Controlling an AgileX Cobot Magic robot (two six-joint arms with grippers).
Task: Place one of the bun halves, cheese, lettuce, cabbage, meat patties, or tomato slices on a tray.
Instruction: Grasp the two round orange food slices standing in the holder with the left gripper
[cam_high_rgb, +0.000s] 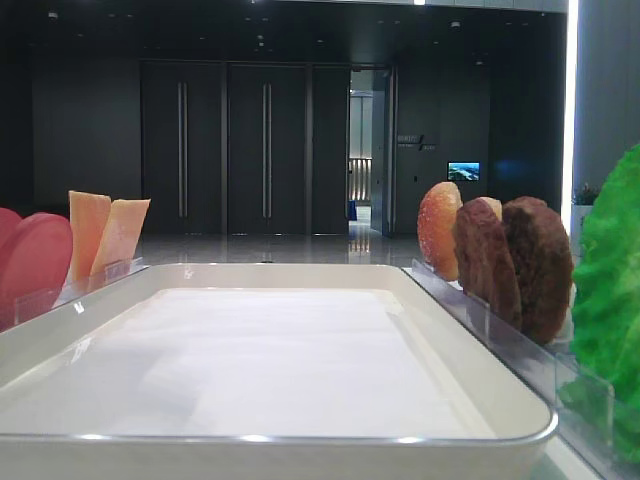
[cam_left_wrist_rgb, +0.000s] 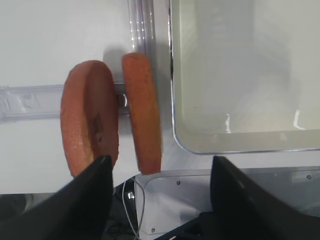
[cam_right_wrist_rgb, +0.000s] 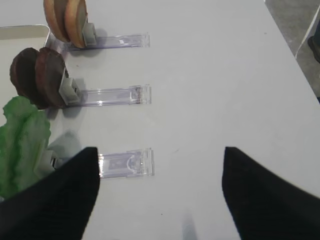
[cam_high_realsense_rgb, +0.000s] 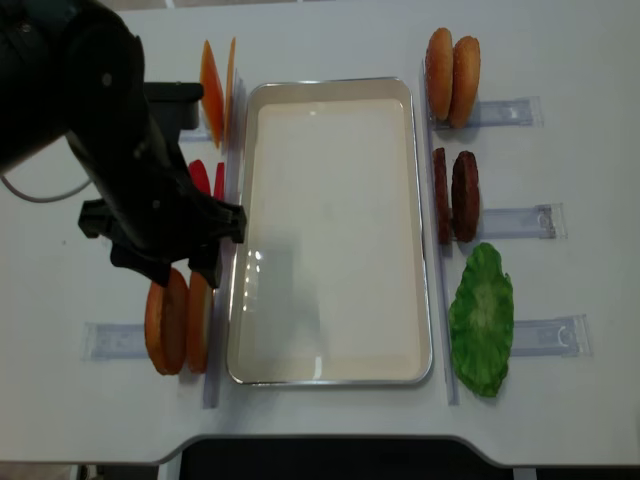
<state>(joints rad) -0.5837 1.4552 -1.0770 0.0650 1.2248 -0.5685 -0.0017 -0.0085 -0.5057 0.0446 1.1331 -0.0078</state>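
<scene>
The cream tray (cam_high_realsense_rgb: 330, 372) lies flat in the middle with a bare floor. Two bun halves (cam_left_wrist_rgb: 142, 120) stand on edge in a clear holder at its left front corner. My left gripper (cam_left_wrist_rgb: 161, 159) hangs open above them, holding nothing. Behind them stand tomato slices (cam_high_realsense_rgb: 204, 178) and cheese (cam_high_realsense_rgb: 214, 88). On the tray's right stand more bun halves (cam_high_realsense_rgb: 452, 68), meat patties (cam_high_realsense_rgb: 455, 195) and lettuce (cam_high_realsense_rgb: 482, 318). My right gripper (cam_right_wrist_rgb: 160, 150) is open over bare table, right of the lettuce (cam_right_wrist_rgb: 22, 140). Cabbage is out of view.
Clear plastic holder rails (cam_right_wrist_rgb: 125, 162) stick out sideways from each food stack on the white table. My black left arm (cam_high_realsense_rgb: 120, 150) covers the table left of the tray. The table's front edge (cam_high_realsense_rgb: 320, 450) lies close in front of the left gripper.
</scene>
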